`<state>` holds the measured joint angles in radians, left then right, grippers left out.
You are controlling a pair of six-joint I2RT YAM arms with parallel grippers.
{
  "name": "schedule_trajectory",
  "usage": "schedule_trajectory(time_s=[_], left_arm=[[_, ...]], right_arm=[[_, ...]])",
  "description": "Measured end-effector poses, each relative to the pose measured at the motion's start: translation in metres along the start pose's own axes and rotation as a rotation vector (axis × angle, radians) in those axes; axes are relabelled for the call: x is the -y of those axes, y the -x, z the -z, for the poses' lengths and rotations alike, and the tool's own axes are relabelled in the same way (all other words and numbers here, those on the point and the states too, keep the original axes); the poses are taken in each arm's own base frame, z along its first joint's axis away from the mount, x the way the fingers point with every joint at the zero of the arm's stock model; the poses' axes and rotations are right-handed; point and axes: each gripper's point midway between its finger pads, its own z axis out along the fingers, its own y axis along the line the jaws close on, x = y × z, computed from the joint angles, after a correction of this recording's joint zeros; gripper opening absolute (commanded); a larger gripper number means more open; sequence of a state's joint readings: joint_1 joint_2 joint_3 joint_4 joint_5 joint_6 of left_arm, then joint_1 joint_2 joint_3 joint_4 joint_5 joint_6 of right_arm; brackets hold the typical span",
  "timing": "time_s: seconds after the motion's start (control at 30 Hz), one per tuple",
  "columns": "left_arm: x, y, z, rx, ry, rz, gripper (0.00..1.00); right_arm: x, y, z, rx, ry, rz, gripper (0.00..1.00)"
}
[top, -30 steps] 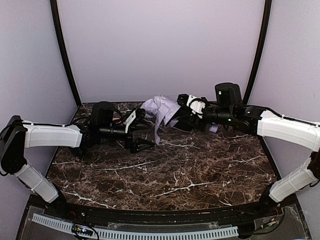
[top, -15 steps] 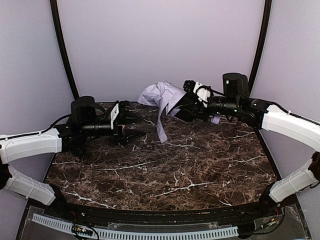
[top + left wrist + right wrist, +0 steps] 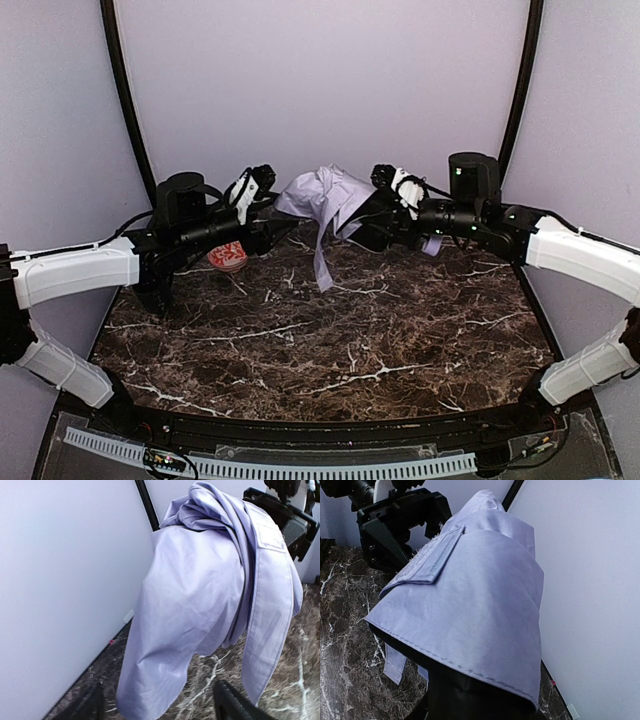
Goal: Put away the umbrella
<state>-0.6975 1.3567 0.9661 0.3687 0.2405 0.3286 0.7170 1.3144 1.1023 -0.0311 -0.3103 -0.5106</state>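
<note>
The umbrella [image 3: 325, 195] hangs in the air above the far middle of the dark marble table [image 3: 380, 340], its pale lavender fabric bunched in loose folds with one long strip drooping toward the tabletop. The right gripper [image 3: 368, 215] is at the bundle's right end. Fabric and black lining cover its fingers in the right wrist view, so its grip cannot be seen directly, but it seems to be clamped on the umbrella and bearing it. The left gripper [image 3: 283, 222] is just beside the bundle's left edge with its jaws spread wide. In the left wrist view its dark fingers [image 3: 232, 705] stand well apart below the hanging cloth, holding nothing. A small red-patterned bowl [image 3: 228, 255] sits on the table under the left arm.
</note>
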Motion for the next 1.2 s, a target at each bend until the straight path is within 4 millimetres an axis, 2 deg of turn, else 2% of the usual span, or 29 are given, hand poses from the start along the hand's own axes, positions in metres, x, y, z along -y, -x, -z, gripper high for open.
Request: schedule_trajectory(time_s=[0.03,0.07,0.13,0.17,0.23,0.37,0.6,0.77,0.9,1.0,1.1,1.2], left_arm=[[0.002,-0.002,-0.002,-0.004,-0.009,-0.001,0.31],[0.004,-0.003,-0.002,-0.004,-0.019,-0.001,0.25],[0.01,-0.001,-0.003,0.012,-0.055,-0.002,0.23],[0.012,0.002,-0.003,0.024,-0.07,-0.002,0.17],[0.016,0.01,-0.002,0.06,-0.098,-0.006,0.0],[0.02,0.017,-0.001,0.096,-0.119,-0.008,0.0],[0.026,0.015,-0.003,0.102,-0.156,0.037,0.0],[0.055,0.006,-0.017,0.147,-0.285,0.121,0.0],[0.092,0.018,-0.041,0.187,-0.389,0.119,0.0],[0.102,0.018,-0.05,0.221,-0.423,0.136,0.0],[0.105,0.009,-0.059,0.228,-0.463,0.16,0.0],[0.108,0.01,-0.065,0.25,-0.498,0.163,0.0]], right_arm=[[0.0,0.001,0.0,0.003,0.0,-0.001,0.0],[0.0,0.002,0.0,0.009,0.0,-0.004,0.0],[0.0,0.003,0.0,0.015,0.002,-0.014,0.0],[0.0,0.004,0.0,0.018,0.003,-0.018,0.0],[0.0,0.006,0.0,0.029,0.005,-0.023,0.0],[0.0,0.01,0.0,0.05,0.006,-0.027,0.0],[0.002,0.016,0.0,0.083,-0.001,-0.101,0.0],[0.005,0.028,0.0,0.143,0.005,-0.215,0.0],[-0.004,0.016,-0.01,0.125,0.032,-0.295,0.0],[-0.008,0.006,-0.018,0.115,0.045,-0.345,0.0],[-0.01,0.004,-0.021,0.107,0.049,-0.377,0.0],[-0.01,0.002,-0.022,0.098,0.039,-0.393,0.0]])
